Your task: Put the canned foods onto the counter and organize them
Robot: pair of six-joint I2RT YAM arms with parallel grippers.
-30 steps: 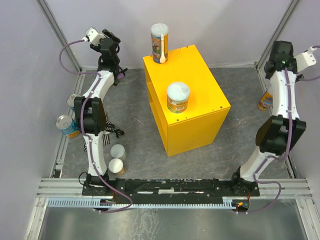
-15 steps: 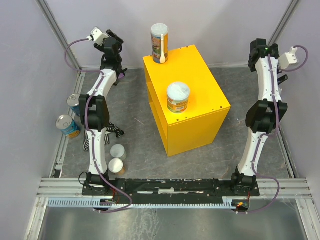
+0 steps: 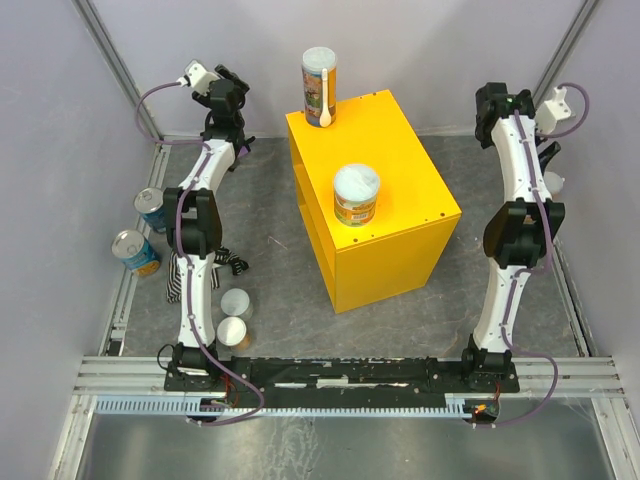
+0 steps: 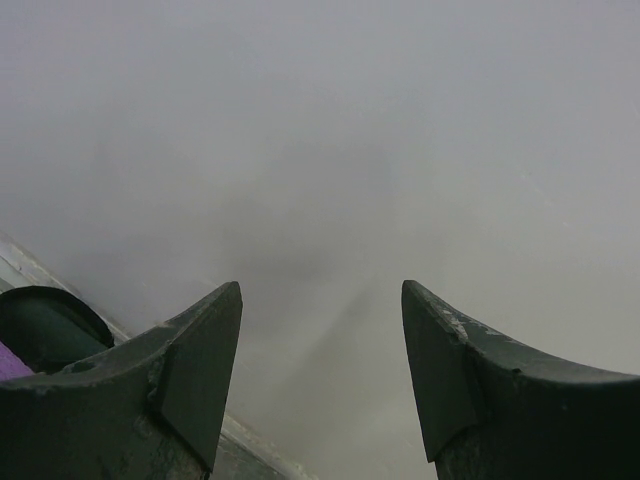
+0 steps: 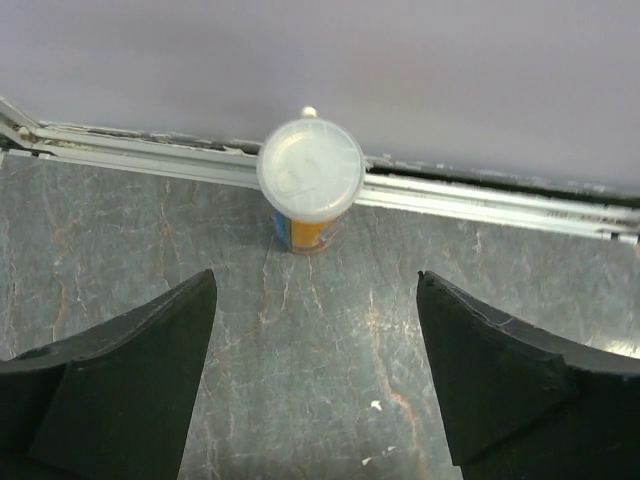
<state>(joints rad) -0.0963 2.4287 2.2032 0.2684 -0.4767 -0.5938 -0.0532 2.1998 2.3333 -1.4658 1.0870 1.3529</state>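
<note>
The yellow counter [image 3: 395,215] stands mid-table. A tall colourful tube [image 3: 319,86] stands on its far left corner and a short orange tub with a pale lid [image 3: 356,194] sits near its front left corner. Two blue-labelled tins [image 3: 150,209] [image 3: 134,252] and two pale-lidded tubs [image 3: 236,303] [image 3: 232,332] stand on the floor at left. A white-lidded orange can [image 5: 311,180] stands by the right wall rail, mostly hidden behind the right arm [image 3: 553,183]. My right gripper [image 5: 315,285] [image 3: 546,154] hangs open above and short of it. My left gripper [image 4: 322,292] [image 3: 229,86] is raised at the far left, open and empty, facing the wall.
A striped black-and-white cloth [image 3: 226,263] lies under the left arm near the tubs. A purple cloth [image 3: 243,150] shows by the far left corner. Metal rails [image 5: 480,195] run along the walls. The grey mat [image 5: 330,400] under the right gripper is bare.
My right arm has swung inward to the left and stands more upright, now covering most of the can by the right wall. The left arm has come down slightly and shifted sideways.
</note>
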